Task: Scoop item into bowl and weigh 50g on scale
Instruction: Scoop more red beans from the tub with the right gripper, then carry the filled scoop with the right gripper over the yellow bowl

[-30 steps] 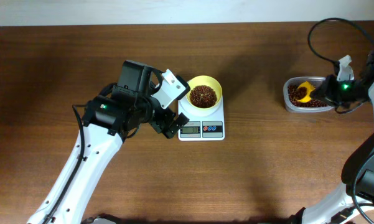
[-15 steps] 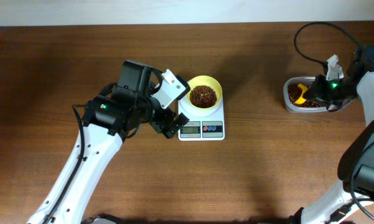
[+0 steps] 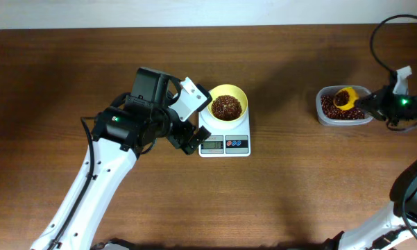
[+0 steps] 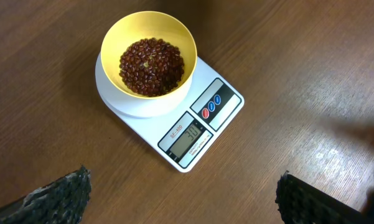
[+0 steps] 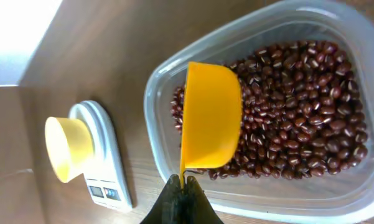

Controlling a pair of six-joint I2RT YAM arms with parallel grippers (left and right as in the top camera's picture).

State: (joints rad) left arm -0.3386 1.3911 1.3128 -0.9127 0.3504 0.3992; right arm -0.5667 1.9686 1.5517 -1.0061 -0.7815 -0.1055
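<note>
Left gripper (image 4: 183,190): no change over the last second. It's parked just beside the scale's front-left corner, jaws wide apart, holding nothing.

Scale (image 4: 208,78) and bowl (image 4: 148,25): also unchanged. The bowl sits on the platform, and the beans (image 4: 151,66) fill its bottom in a low mound. The display is lit, but the digits are too small to trust; could be 30, could be 50.

All the motion is on the right. Tub (image 3: 324,114) hasn't shifted. Scoop (image 3: 345,97) has moved from the tub's near-left part, through a tilted dip half a second ago, to the far side of the tub. From overhead there's a dark patch inside its yellow rim, so it looks loaded. The wrist view only shows the scoop's outer shell, so it can't confirm.

Right gripper (image 5: 182,185): fingers pinched closed on the thin handle. The wrist has swung back out to the right of the tub.

My read: this is another scoop cycle, just past the dig and not yet carrying. That suggests the bowl is short of 50g. The next pour should go in gradually, since a full dump risks overshooting.
</note>
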